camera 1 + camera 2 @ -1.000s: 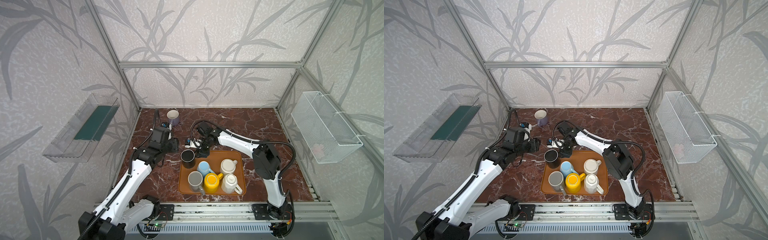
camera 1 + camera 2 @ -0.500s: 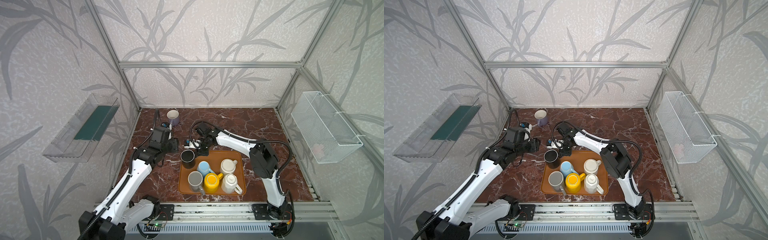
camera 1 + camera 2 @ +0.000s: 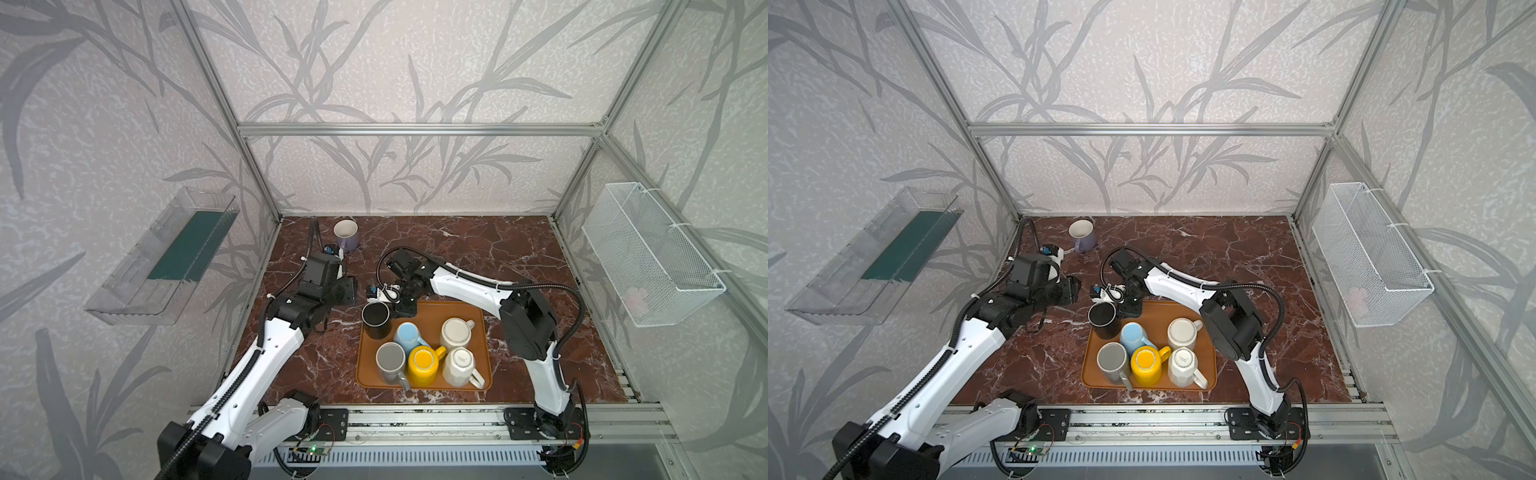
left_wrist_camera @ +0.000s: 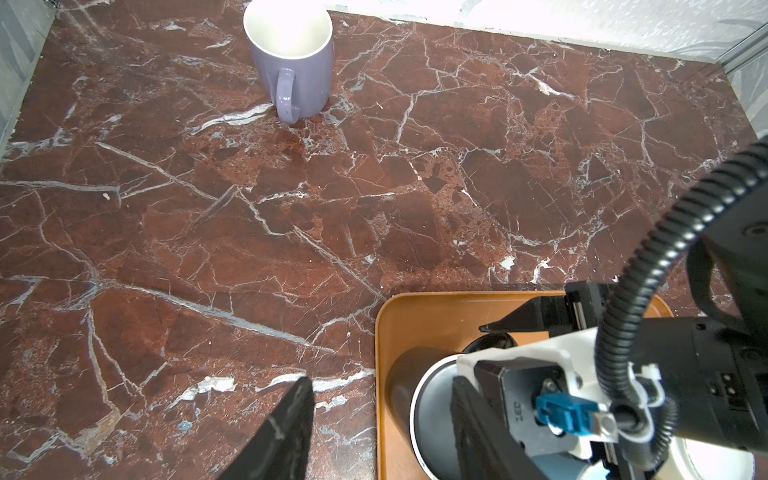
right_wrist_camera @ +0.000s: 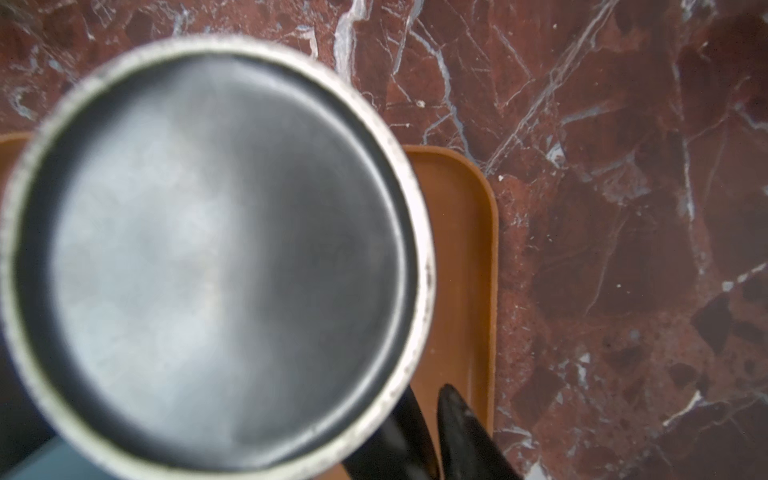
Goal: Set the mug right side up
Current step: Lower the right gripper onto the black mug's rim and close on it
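Mugs point(image 3: 424, 361) crowd the tray point(image 3: 480, 345); surrounding marble point(image 3: 478, 245) seems open.

In the right wrist view the black mug point(image 5: 216, 257) is blurred, cut off at the frame's edge, and hides most of the tray point(image 5: 461, 257). In both top views the right gripper point(image 3: 405, 306) covers its handle. A pink thing point(image 3: 633, 296) in the wire basket point(image 3: 623, 232), on the right, is too small to tell.

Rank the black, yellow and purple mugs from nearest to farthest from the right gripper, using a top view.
1. black mug, beside the right gripper, at the tray corner.
2. yellow mug, tray front.
3. purple mug, far back.
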